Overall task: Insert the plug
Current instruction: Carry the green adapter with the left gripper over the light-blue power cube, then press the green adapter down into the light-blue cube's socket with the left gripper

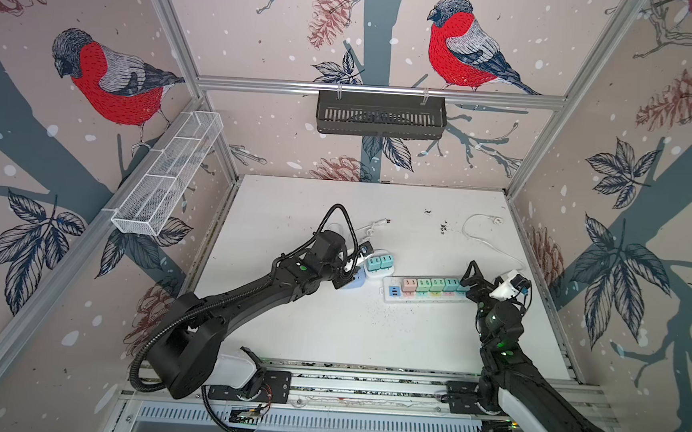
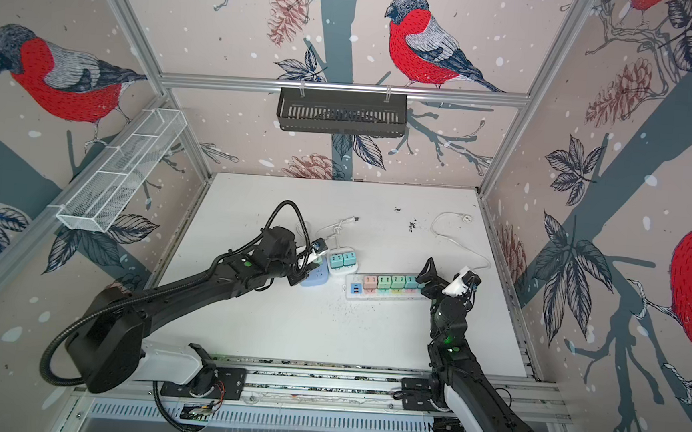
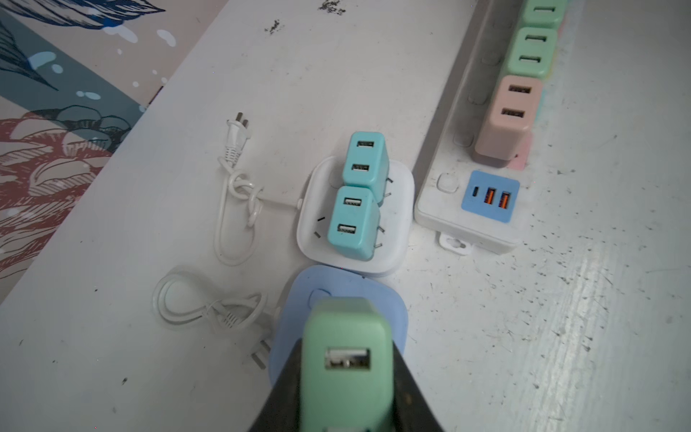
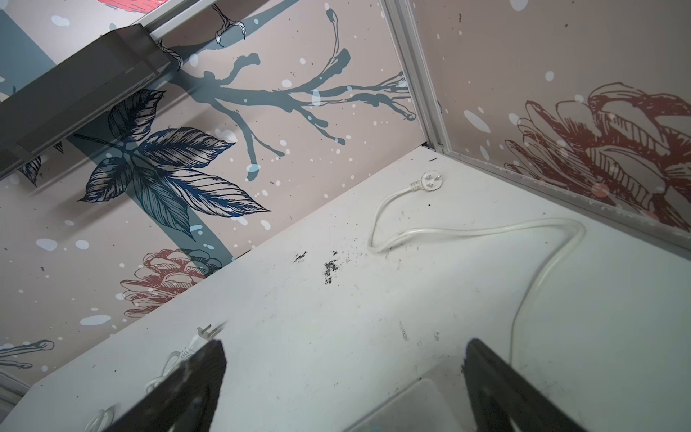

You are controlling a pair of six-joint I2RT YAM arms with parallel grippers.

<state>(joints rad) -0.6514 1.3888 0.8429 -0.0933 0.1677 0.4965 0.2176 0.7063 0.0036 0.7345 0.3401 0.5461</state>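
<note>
My left gripper (image 3: 347,389) is clamped on the green USB charger (image 3: 346,329), poised over the blue socket cube (image 3: 392,310). My right gripper (image 4: 346,359) hangs wide open, empty. If the hidden prongs miss the slots, pushing may skid the unbraced cube or twist the charger.

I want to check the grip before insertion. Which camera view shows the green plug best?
The left wrist view: the green plug fills the foreground, clamped in the left gripper over the blue socket. In both top views the gripper hides it. The right wrist view does not show it.
</note>
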